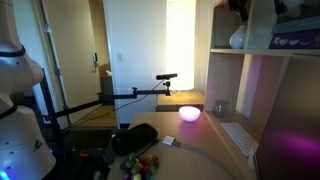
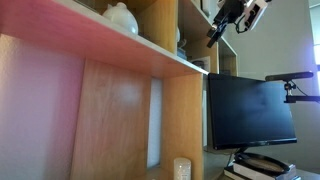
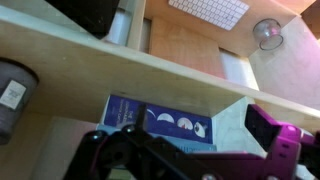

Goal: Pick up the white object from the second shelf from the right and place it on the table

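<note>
The rounded white object (image 2: 120, 17) is seen resting on the pale wooden shelf board (image 2: 150, 50) in the upper left of an exterior view, while the black two-fingered gripper (image 2: 216, 34) is held in the upper right of that frame, its fingers spread wide with nothing gripped. The object is placed well to the left of the fingers in the frame, at about their height, with an upright wooden divider (image 2: 165, 25) between, and no marked long axis is shown by its squat form. The long pale light-wood table (image 1: 205, 135) is seen lower down, without it.
</note>
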